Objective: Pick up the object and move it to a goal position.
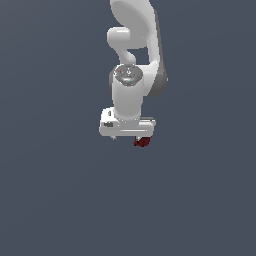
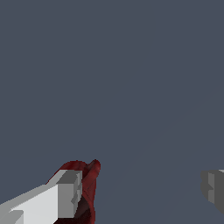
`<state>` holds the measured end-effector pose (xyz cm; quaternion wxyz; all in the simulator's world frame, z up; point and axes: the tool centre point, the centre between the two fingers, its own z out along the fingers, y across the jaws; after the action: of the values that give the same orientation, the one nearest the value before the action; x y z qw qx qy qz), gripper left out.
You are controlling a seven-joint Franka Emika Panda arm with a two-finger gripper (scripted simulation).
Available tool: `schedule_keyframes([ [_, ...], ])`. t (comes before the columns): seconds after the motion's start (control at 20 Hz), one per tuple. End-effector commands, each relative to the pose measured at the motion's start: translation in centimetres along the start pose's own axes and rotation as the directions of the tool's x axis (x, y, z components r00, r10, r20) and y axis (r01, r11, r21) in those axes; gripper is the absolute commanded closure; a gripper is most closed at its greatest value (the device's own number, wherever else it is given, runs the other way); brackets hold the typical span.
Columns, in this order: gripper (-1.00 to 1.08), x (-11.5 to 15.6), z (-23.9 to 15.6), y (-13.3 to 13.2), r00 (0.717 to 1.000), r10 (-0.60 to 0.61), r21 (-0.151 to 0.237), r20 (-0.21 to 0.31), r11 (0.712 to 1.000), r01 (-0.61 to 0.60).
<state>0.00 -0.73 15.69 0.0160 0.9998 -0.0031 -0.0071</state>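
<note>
The gripper (image 1: 131, 138) hangs below the white Panda arm (image 1: 134, 60) with its fingers spread wide: in the wrist view one white finger (image 2: 52, 199) sits far from the other finger (image 2: 213, 189), with bare grey floor (image 2: 131, 87) between them. The dark red ribbed piece (image 2: 87, 183) lies under and around the first finger only, so nothing pinches it. In the exterior view it shows as a small red patch (image 1: 142, 142) under the end of the hand toward the exterior view's right, well off the middle of the grip. To do the pick well, the hand probably ought to shift sideways until the piece sits midway between the fingers, then close evenly; closing from here would likely drag or tip the piece as the far finger sweeps across. Much is hard to read: the wrist view cuts off the lower part of the piece and most of both fingers, its hollow centre cannot be made out, and the exterior view hides the fingertips against the hand. Whether the piece rests on the floor or is merely brushed by the finger cannot be told, and no goal marker shows in either view.
</note>
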Motion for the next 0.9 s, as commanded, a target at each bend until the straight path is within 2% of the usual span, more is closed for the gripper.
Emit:
schedule_keyframes([
  [0.0, -0.60, 0.00, 0.00, 0.00, 1.000, 0.000, 0.000, 0.000, 1.000, 0.000],
  [0.5, -0.60, 0.44, -0.13, -0.08, 1.000, -0.006, -0.001, -0.011, 1.000, 0.006],
  [0.85, -0.60, 0.10, 0.26, -0.44, 0.998, -0.063, 0.002, -0.009, 0.998, 0.063],
])
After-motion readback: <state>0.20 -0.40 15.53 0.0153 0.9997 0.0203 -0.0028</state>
